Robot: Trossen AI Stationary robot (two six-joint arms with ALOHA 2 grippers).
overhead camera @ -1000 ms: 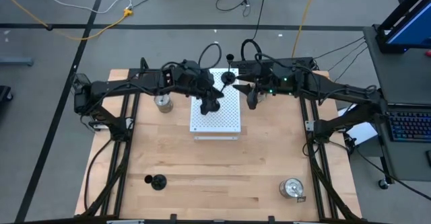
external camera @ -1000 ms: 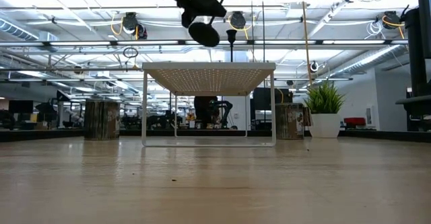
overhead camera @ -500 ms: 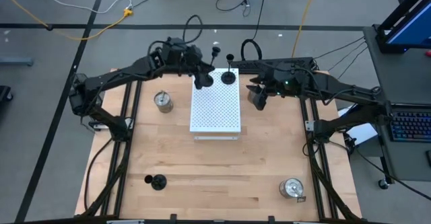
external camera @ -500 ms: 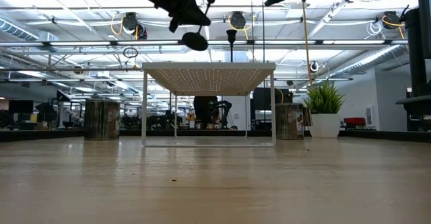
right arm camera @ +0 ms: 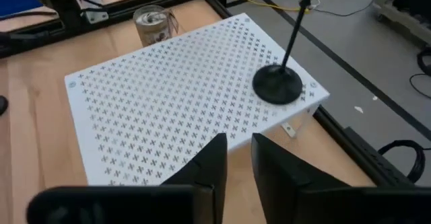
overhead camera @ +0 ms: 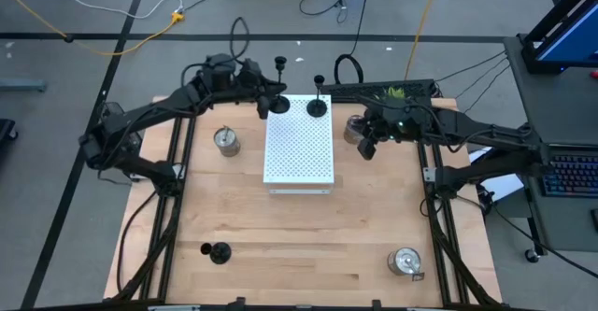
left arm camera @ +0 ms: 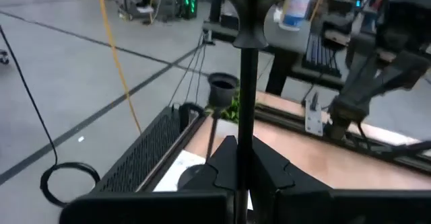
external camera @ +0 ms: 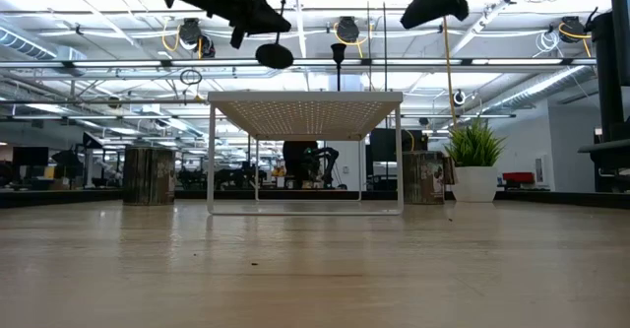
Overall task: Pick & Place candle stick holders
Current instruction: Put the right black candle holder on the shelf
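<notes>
Black candle stick holder [overhead camera: 272, 89] carried tilted in left gripper [overhead camera: 263, 99], upper centre of the high view, just off the white board's [overhead camera: 299, 152] far-left corner.

Jaws pinch its thin stem; risk: stem pivots in the grip, base clips the board edge or the placed holder [overhead camera: 318, 104]. Right gripper [overhead camera: 366, 148] hangs right of the board, fingers slightly apart, empty.

This is a robotics lab in an open industrial hall: a pale wooden counter [overhead camera: 299, 236] on black metal framing stands on grey concrete floor [overhead camera: 56, 162] crossed by yellow cables [overhead camera: 103, 45], beneath exposed ceiling pipes [external camera: 118, 64].
</notes>
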